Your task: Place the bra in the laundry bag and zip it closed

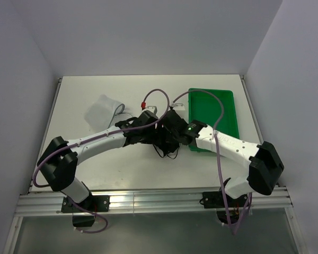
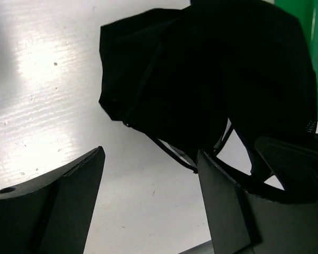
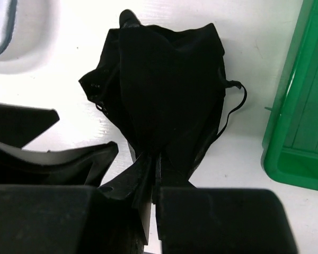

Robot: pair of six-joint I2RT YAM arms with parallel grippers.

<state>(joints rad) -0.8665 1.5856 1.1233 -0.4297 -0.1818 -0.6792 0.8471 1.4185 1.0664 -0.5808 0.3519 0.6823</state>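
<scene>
We are counting one black bra (image 3: 164, 90), one pale mesh laundry bag (image 1: 102, 111) lying far left, one green tray (image 1: 230, 114) sitting far right, and two arms, a left arm (image 1: 95, 141) and a right arm (image 1: 230, 145), on one worktop (image 1: 122, 174).

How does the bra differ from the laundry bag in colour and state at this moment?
The bra is black; the laundry bag is pale grey-white. The bra is bunched and pinched by the right gripper; the laundry bag lies on the table, held by no gripper. Both are soft fabric.
</scene>
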